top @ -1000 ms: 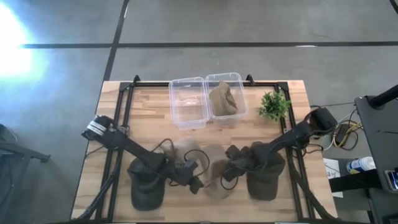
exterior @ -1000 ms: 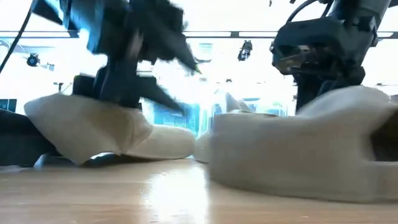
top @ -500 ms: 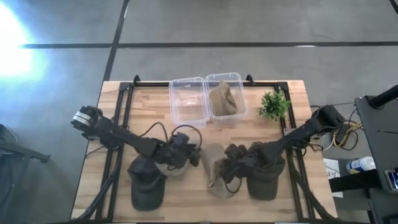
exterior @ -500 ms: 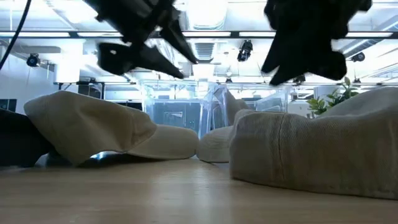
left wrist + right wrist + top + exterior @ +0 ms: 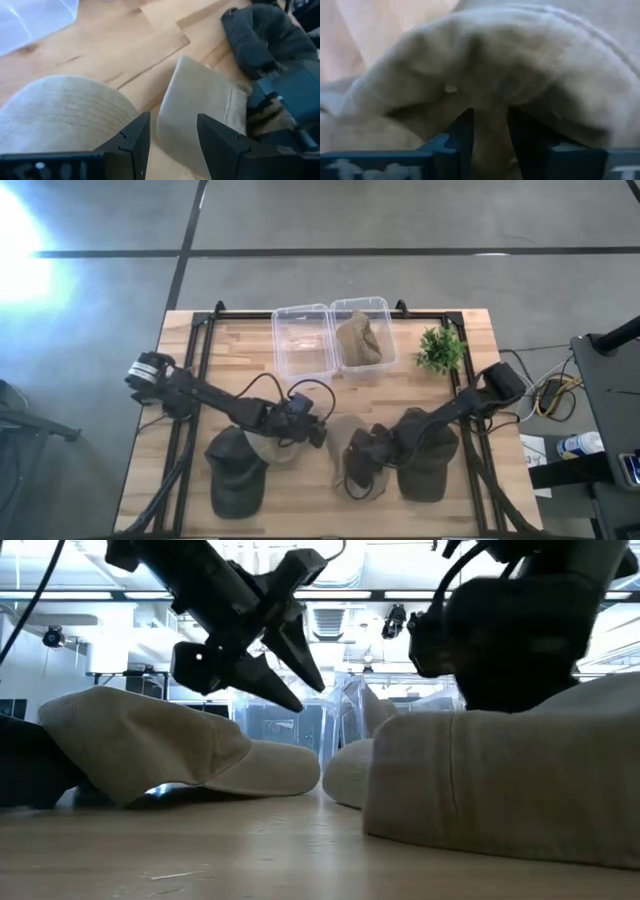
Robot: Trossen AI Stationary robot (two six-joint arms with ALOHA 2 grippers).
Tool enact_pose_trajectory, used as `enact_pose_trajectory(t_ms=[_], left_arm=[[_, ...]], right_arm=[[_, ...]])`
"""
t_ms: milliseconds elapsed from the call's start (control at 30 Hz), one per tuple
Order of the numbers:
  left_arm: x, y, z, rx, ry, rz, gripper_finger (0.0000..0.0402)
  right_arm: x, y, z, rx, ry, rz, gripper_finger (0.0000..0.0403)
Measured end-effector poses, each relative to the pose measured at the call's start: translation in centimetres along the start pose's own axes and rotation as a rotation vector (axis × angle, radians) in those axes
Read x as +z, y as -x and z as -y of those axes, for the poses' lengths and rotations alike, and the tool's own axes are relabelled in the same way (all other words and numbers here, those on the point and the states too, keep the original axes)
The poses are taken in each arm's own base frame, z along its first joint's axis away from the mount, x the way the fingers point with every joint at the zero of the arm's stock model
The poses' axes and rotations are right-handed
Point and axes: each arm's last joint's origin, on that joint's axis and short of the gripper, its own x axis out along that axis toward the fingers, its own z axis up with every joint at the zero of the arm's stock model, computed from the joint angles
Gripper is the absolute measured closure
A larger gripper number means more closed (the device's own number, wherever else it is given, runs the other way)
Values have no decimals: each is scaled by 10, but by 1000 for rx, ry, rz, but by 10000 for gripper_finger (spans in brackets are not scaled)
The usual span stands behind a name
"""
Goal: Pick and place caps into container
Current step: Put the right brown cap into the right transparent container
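The right gripper (image 5: 360,463) had dropped onto the middle tan cap (image 5: 347,438), fingers still apart at its fabric. The left gripper (image 5: 318,432) hovered beside, fingers apart and empty, so a lift toward the container (image 5: 303,372) looked near.

The pale butcher-block wooden table (image 5: 236,360) is smooth with a faint sheen. The two clear plastic containers (image 5: 303,344) look glossy. The soft tan fabric cap (image 5: 500,785) shows a matt, ribbed weave (corduroy-like), and the dark olive cloth cap (image 5: 236,476) is dull. The black left gripper (image 5: 170,142) has matt plastic-looking fingers.
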Motion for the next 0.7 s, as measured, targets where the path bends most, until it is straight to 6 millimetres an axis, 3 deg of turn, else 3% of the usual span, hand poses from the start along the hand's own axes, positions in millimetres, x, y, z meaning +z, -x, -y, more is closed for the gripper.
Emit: enact_pose_trajectory(t_ms=[200,467,700], left_arm=[[6,-8,-5,14,13,0,246],[6,-18,-9,6,-15,-39,246],[2,-38,-17,-4,21,-134,246]], right_arm=[[-3,-10,0,-3,106,-39,282],[6,-7,-11,17,472,-26,282],[13,-11,-25,21,595,-23,282]])
